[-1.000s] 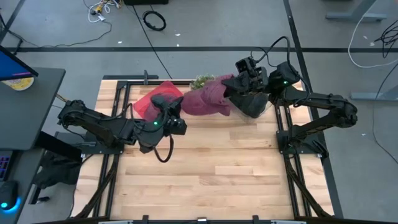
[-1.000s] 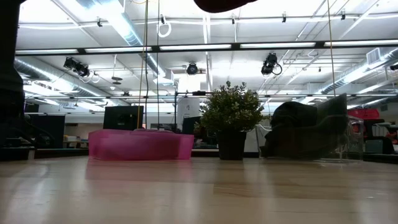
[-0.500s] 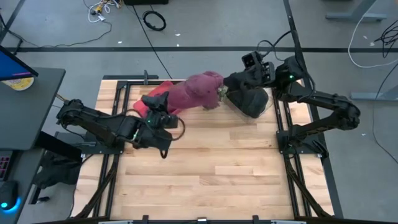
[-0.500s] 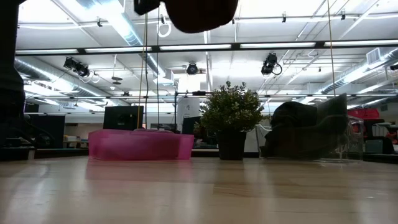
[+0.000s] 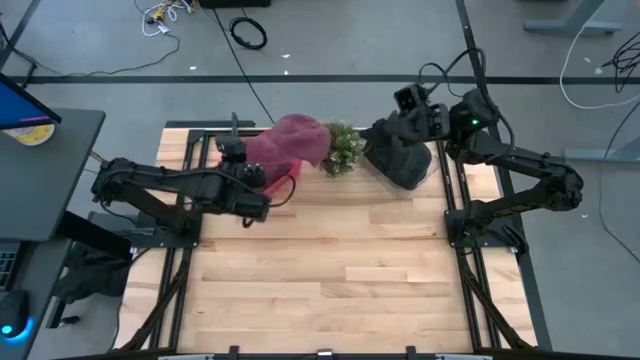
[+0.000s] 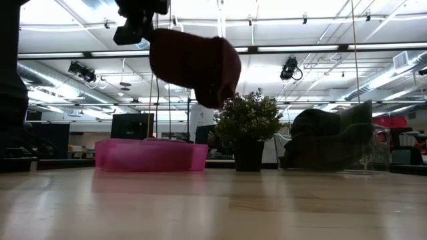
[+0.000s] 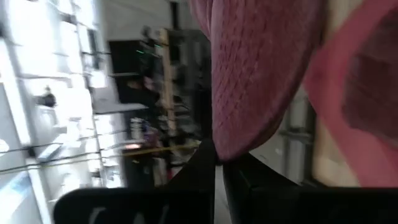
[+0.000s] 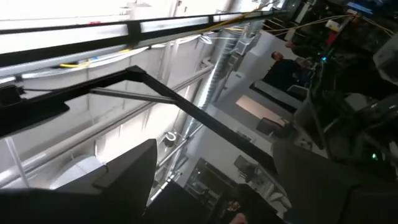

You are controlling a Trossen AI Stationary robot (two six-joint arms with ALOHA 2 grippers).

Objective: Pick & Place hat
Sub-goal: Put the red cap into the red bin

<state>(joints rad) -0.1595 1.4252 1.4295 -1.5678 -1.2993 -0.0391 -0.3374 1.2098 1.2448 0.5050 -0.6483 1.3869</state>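
The maroon knit hat point(image 5: 292, 140) hangs in the air over the pink tray point(image 5: 232, 168) at the table's far left. In the low view the hat point(image 6: 197, 63) shows high above the tray point(image 6: 150, 155). My left gripper point(image 5: 256, 163) is shut on the hat's left edge. My right gripper point(image 5: 385, 128) stands open at the far right, above the clear container point(image 5: 432, 172) of dark hats, with nothing between its fingers point(image 8: 127, 177). My left gripper pinches an edge of the hat point(image 7: 217, 152) between its two fingers, where the knit gathers to a narrow fold. The hat's body point(image 6: 200, 67) sags to the right of and below the gripper point(image 6: 141, 19), lifted clear of the tray and the table.
A small potted plant point(image 5: 340, 152) stands between the tray and the clear container, close beside the hat. The container point(image 6: 333, 141) holds dark hats. The near part of the wooden table point(image 5: 330, 290) is bare wood.
My right gripper has opened and let go of the hat, drawing back a little toward the table's right edge. My left gripper has carried the hat toward the table's left and far edge and lowered it over the pink tray, where it now hangs from that gripper alone.
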